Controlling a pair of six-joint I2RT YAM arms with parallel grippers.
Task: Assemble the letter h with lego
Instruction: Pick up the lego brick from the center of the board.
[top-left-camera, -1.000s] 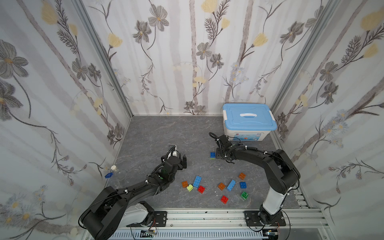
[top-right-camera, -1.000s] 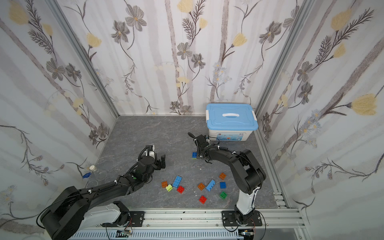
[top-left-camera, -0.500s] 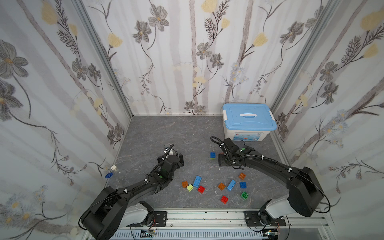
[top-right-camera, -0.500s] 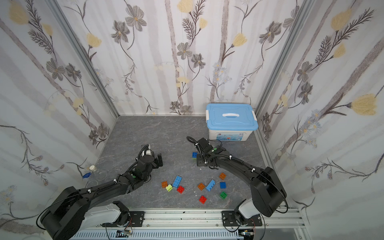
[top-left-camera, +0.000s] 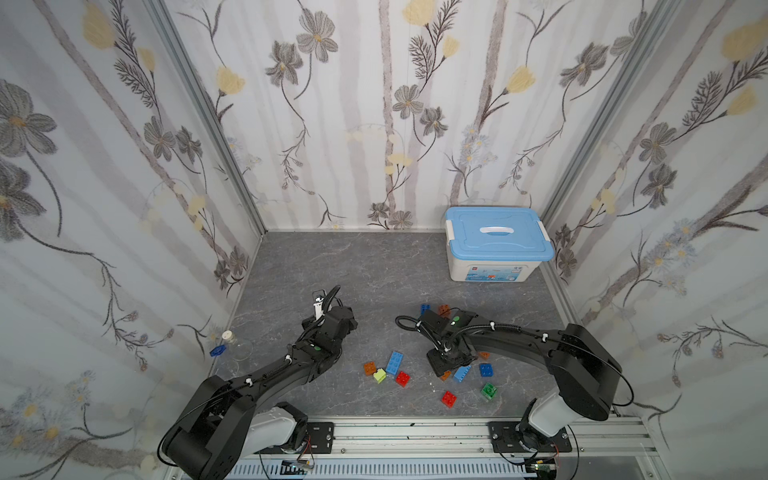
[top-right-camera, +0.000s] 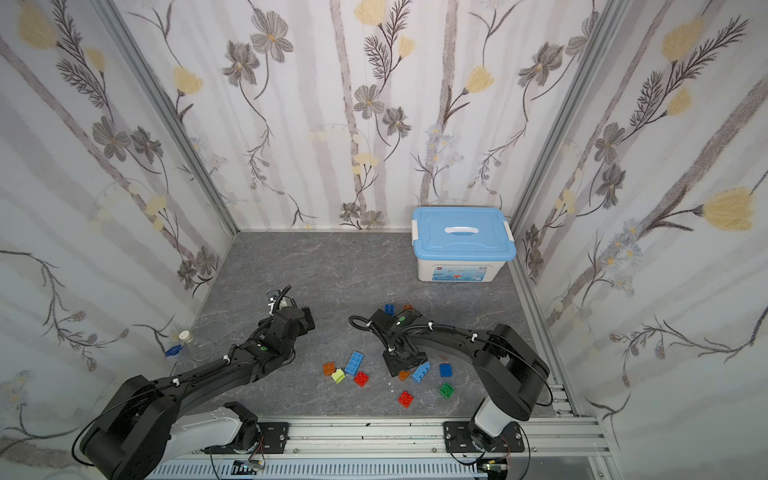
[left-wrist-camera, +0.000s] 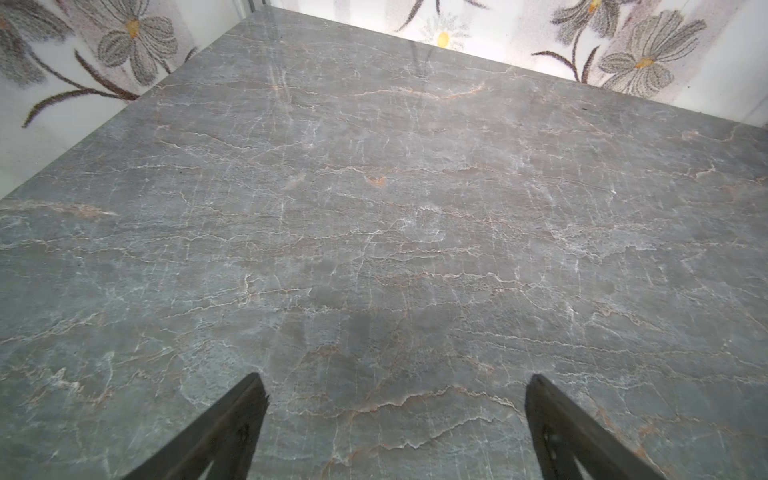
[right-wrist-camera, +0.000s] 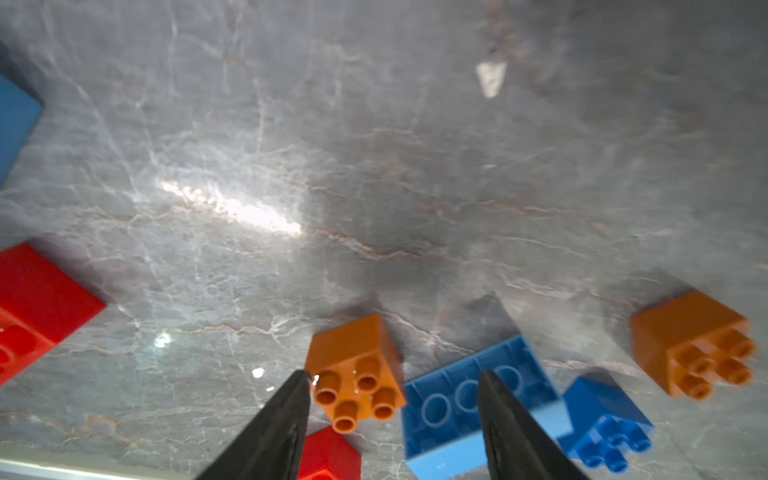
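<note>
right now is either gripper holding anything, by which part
Nothing held: left gripper open over bare table, right gripper open over an orange brick, not clamping it.

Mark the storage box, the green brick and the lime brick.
storage box (top-left-camera: 496, 245): in a top view, on its blue lid.
green brick (top-left-camera: 489, 390): in a top view, on its studded top.
lime brick (top-left-camera: 379, 376): in a top view, on its top face.

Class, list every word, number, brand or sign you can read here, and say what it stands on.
No text is readable.
Label on the white box front: small red mark and blue print, too small to read.
Bricks: no lettering shows.
</note>
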